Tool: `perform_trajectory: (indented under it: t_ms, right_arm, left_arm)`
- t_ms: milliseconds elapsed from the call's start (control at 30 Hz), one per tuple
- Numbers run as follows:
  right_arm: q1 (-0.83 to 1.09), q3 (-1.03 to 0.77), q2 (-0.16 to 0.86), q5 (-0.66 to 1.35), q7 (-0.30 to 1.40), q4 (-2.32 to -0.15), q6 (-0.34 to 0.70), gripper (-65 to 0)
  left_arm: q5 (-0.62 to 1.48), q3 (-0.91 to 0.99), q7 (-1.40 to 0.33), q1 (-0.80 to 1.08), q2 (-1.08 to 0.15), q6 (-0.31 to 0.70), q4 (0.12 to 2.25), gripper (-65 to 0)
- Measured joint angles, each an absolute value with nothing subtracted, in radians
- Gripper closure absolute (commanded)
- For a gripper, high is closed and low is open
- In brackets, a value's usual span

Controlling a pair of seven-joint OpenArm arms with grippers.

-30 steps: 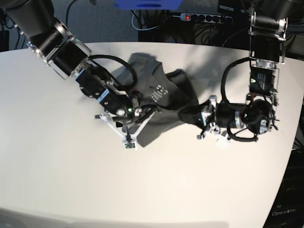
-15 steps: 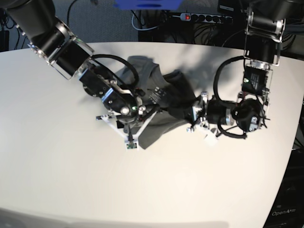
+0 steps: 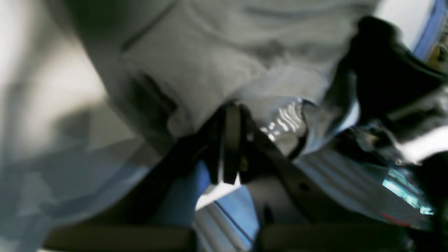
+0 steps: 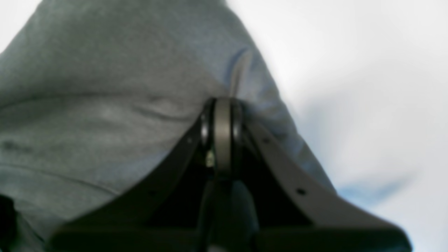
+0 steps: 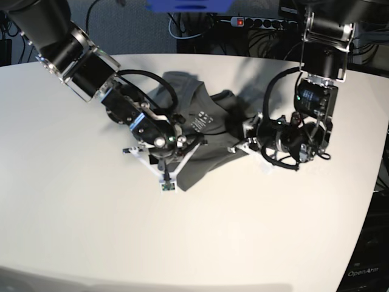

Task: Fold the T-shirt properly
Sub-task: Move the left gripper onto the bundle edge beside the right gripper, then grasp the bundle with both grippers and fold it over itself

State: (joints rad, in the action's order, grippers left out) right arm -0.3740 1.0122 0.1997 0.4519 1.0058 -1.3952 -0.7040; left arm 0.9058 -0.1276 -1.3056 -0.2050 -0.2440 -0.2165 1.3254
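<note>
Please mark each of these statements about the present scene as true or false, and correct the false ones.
1. Both grippers are shut on the T-shirt. True: the left gripper and the right gripper each pinch grey cloth.
2. The T-shirt lies flat and neatly folded. False: it is bunched and wrinkled between the two arms.
3. The table is white. True.
4. The pale printed mark on the shirt is hidden. False: it shows in the base view.
5. A power strip with a red switch lies behind the table. True.
</note>
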Motion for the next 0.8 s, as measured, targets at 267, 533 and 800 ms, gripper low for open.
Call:
perform_trajectory:
  t_ms: [267,533,800]
  right_arm:
    - [-0.373,0.974,0.211,0.48,1.006,-1.396,-0.689,-0.1]
    - [-0.368,0.962,0.261,0.501,1.005,-1.401,-0.677,-0.1]
    - [-0.332,0.956,0.279,0.476,0.973,-1.406,-0.681,-0.1]
  left_arm:
    - [0.773,-0.121,-1.318,-0.219,-0.195,-0.212,1.326,-1.8]
    - [0.797,-0.124,-1.26,-0.321,-0.194,-0.197,1.132,-1.8]
    - [0.807,-0.159,-1.246,-0.384,-0.191,-0.196,1.06,-1.8]
